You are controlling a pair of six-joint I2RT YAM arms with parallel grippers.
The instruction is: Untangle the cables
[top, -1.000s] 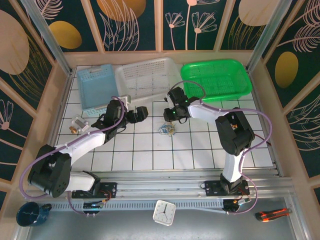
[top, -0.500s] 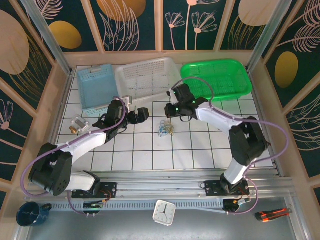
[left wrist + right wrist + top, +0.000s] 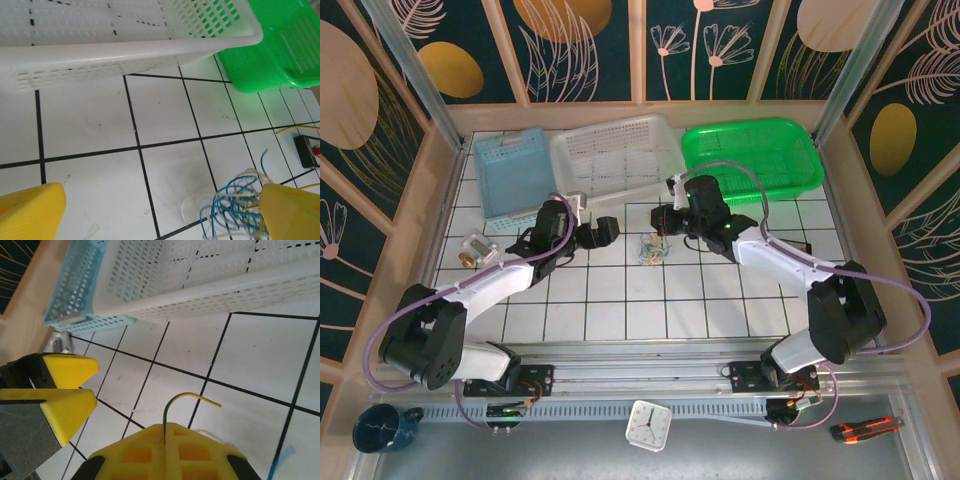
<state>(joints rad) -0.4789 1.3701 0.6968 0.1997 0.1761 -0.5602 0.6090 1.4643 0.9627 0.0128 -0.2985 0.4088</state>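
Cables (image 3: 650, 250) clump on tiles btw grippers, partly hidden behind left gripper (image 3: 161, 205) finger; its jaws spread wide. Right gripper (image 3: 165, 427) pressed shut, pinching yellow-green wire (image 3: 187, 396), lower end hidden inside.

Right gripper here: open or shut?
Shut. In the right wrist view the right gripper has its yellow pads pressed together, and a thin yellow-green wire sticks out of the seam.
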